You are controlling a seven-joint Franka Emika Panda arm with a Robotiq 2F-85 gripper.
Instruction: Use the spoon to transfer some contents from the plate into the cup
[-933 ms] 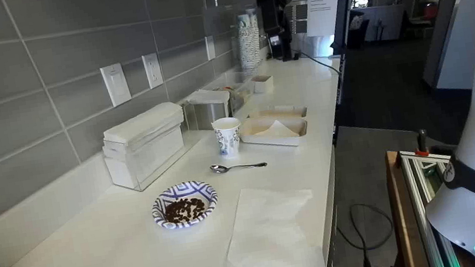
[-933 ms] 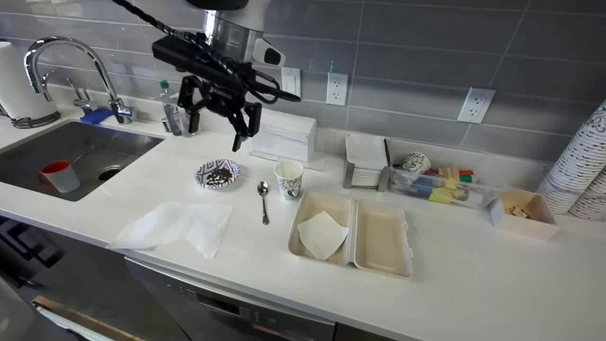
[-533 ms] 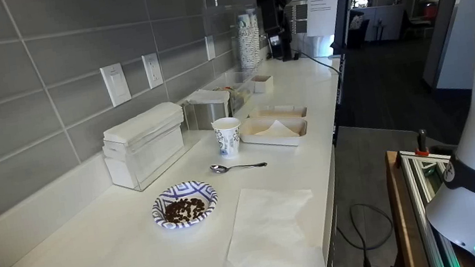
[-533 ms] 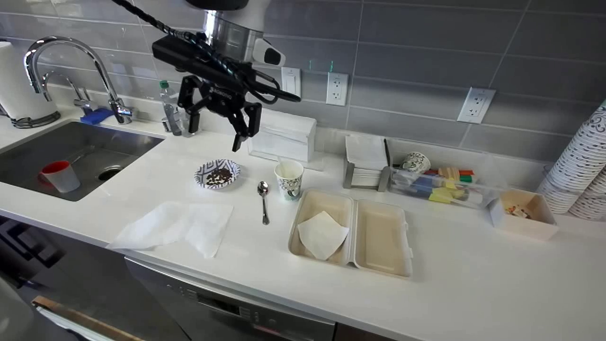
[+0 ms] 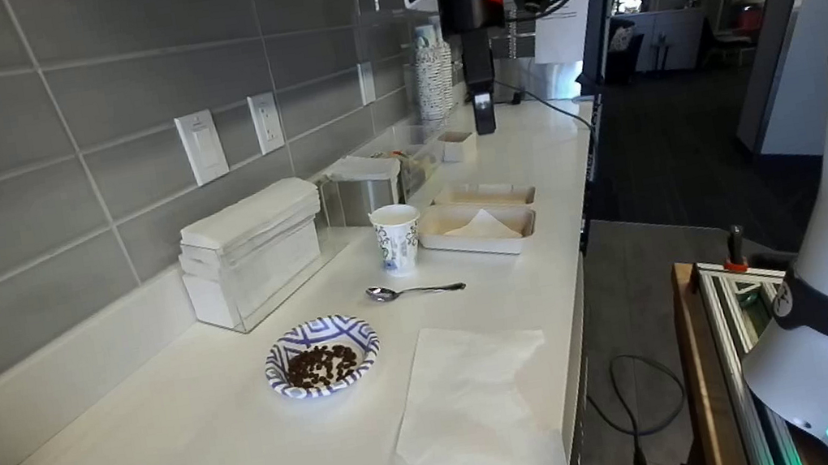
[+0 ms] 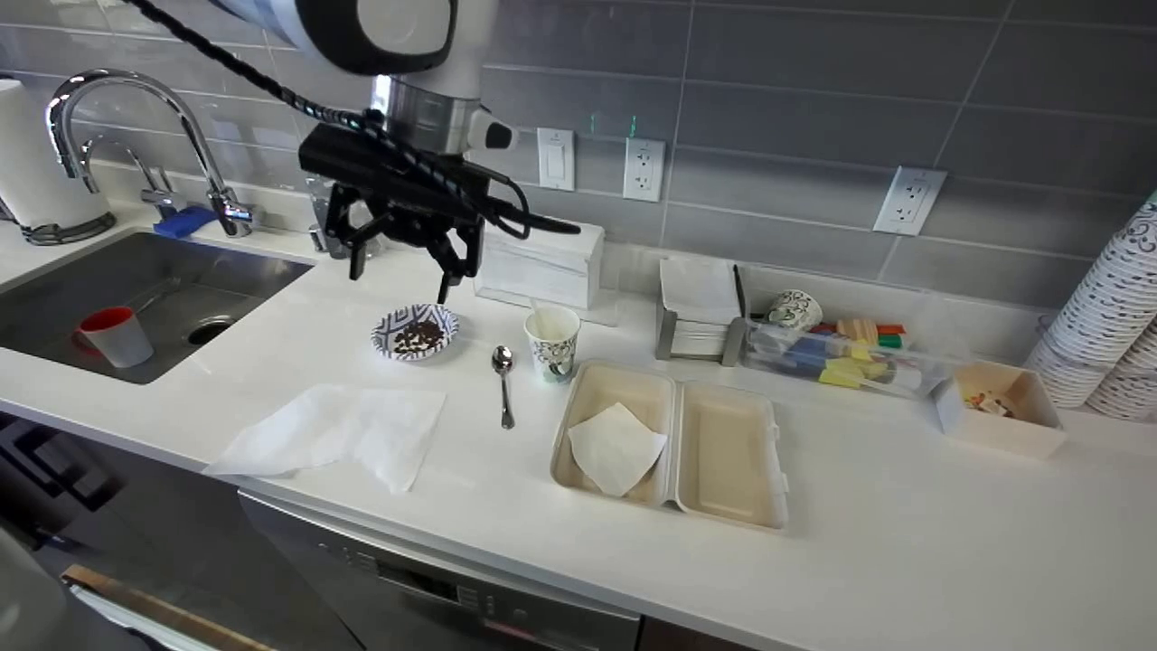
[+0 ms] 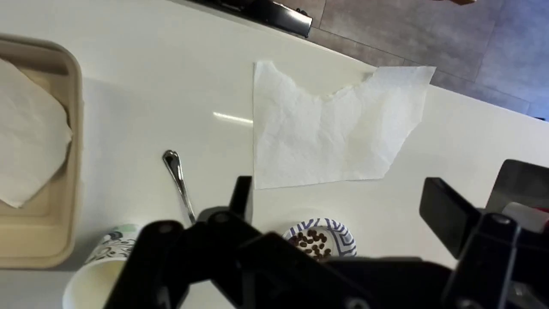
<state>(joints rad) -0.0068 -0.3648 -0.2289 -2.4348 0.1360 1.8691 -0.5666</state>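
Metal spoon [image 6: 504,389]: below and right of end effector [image 6: 399,284] in an exterior view, long axis near-to-far
End effector: spread wide, empty

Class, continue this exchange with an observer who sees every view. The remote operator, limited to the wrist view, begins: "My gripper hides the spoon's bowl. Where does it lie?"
Observer: In both exterior views, the spoon's bowl lies between the patterned plate and the paper cup.
Operator: Anything along the tiled wall?
Observer: Yes, a clear holder full of folded napkins.
Operator: Is my gripper touching the countertop?
Observer: No, it hangs above it in both exterior views.
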